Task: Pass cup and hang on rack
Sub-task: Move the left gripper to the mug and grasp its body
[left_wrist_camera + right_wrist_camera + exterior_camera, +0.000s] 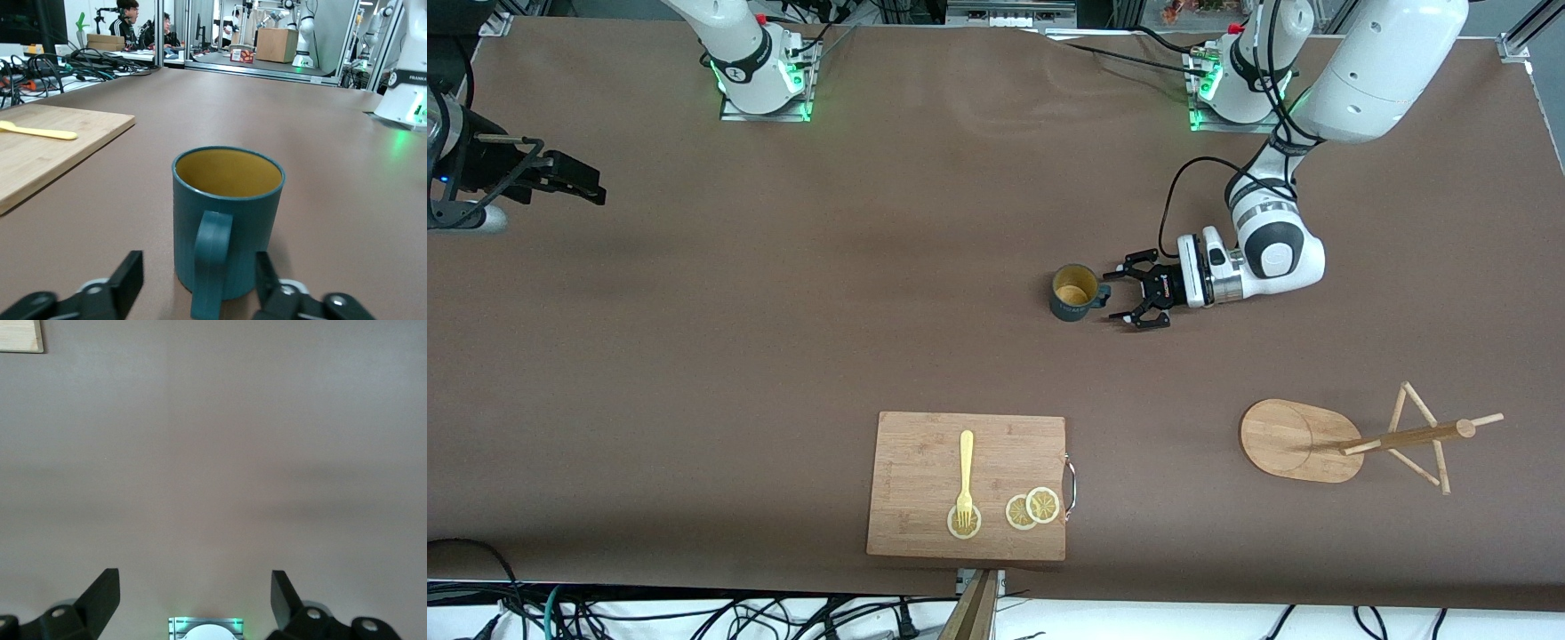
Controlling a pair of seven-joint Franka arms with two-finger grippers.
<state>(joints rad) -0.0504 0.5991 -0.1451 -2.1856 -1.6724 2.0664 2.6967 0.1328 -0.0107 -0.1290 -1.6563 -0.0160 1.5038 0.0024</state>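
- The cup (1074, 292) stands upright on the table (783, 338), well apart from the rack (1303, 440), which stands upright nearer the front camera than the cup.
- The left gripper (1136, 298) sits low beside the cup, released, its fingers (127, 280) flanking the handle without touching.
- The right gripper (560, 178) waits spread wide, well apart from the cup.
- The cup looks light, rigid and smooth, so probably slippery; pinching the handle or the wall seems best.
- "FRANKA" shows on the arm base in the left wrist view.

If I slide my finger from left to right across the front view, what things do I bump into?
Right hand → fork → lemon slices → cup → left hand → rack.
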